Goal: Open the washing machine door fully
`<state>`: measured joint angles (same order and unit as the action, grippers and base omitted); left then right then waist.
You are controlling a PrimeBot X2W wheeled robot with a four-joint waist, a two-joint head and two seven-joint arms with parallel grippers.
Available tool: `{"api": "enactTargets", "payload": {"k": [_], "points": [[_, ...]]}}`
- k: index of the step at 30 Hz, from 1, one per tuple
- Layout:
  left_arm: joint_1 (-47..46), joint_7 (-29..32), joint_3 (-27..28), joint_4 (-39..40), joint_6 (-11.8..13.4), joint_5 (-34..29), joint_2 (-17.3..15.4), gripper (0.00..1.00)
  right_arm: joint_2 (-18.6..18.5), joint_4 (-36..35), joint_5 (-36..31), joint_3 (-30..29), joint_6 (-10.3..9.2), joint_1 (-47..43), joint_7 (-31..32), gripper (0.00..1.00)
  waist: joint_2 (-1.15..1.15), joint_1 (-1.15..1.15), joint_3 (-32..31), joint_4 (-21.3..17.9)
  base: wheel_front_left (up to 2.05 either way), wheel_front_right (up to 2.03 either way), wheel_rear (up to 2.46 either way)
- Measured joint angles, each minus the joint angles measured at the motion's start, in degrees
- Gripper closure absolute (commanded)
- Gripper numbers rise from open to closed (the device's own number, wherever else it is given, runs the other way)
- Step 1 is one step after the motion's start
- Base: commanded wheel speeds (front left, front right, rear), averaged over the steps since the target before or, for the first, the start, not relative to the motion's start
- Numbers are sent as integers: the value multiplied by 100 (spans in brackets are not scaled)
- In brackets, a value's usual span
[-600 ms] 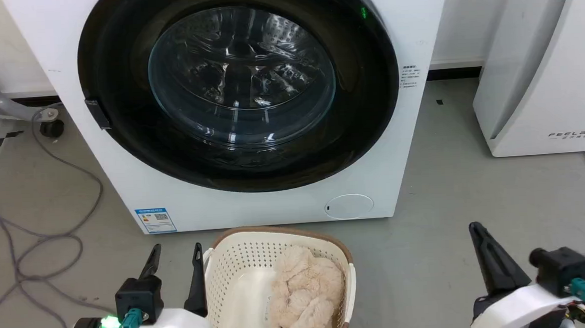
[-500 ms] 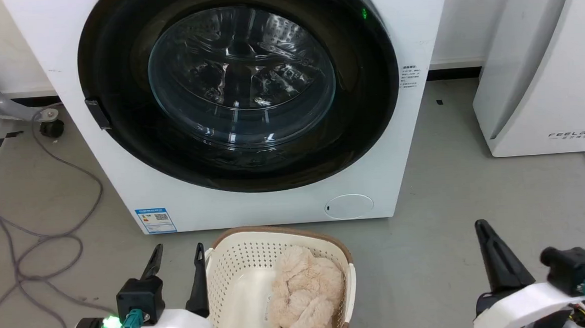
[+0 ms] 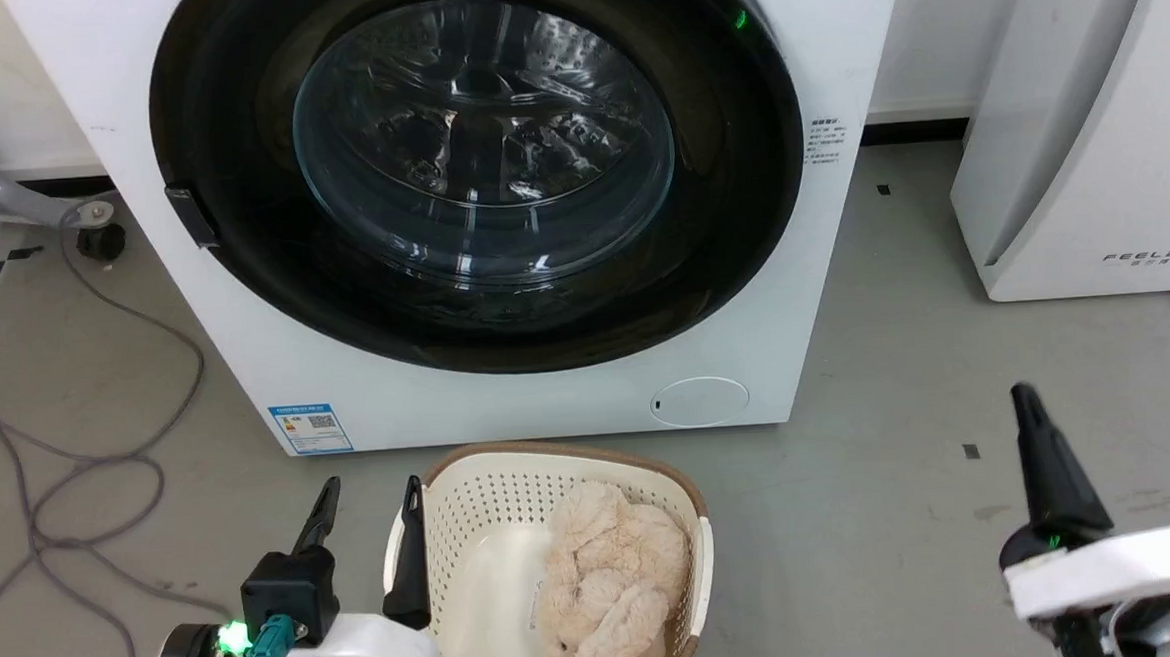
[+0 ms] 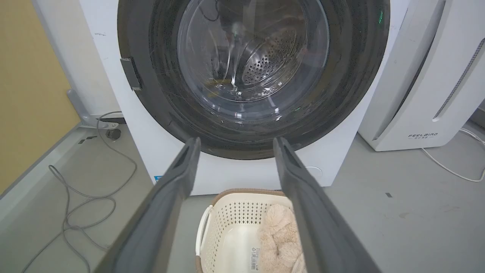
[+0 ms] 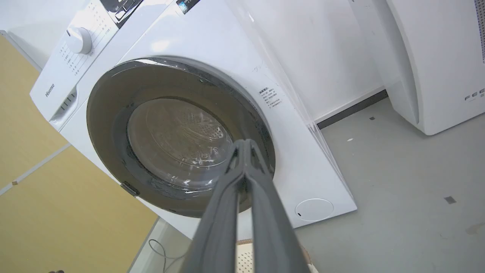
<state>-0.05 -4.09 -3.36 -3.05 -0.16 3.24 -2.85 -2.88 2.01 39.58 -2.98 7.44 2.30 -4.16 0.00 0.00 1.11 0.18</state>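
The washing machine door [image 3: 481, 164] sits shut in the front of the washing machine [image 3: 509, 408]. Before the machine, the left tool [image 3: 372, 482] hangs spread and empty, and the right tool [image 3: 1022, 393] is pinched together on nothing. The basket [image 3: 434, 497] just before the machine could foul the door's swing. In the head view the door's top is cut off, and its hinge side is unclear.

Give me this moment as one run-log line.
washing machine door: closed | left gripper: open, empty, beside laundry basket | right gripper: shut, empty, off the door
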Motion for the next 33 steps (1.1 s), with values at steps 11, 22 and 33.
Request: {"api": "enactTargets", "payload": {"k": [11, 22, 33], "points": [[-173, -113, -35, -44, -62, 52, 1, 0, -37, 427, 1384, -133, -1, 934, -127, 100, 0, 0, 273, 2, 0, 0, 0], [-482, -255, -52, 19, -156, 94, 1, 0, -548, 1155, 2394, 124, -1, 2360, -261, 100, 0, 0, 729, 63, 0, 0, 0], [-764, -381, -60, 120, -224, 121, 3, 0, -1116, 2181, 3408, 1004, -1, 4036, -388, 100, 0, 1, 1271, 98, 0, 0, 0]]}}
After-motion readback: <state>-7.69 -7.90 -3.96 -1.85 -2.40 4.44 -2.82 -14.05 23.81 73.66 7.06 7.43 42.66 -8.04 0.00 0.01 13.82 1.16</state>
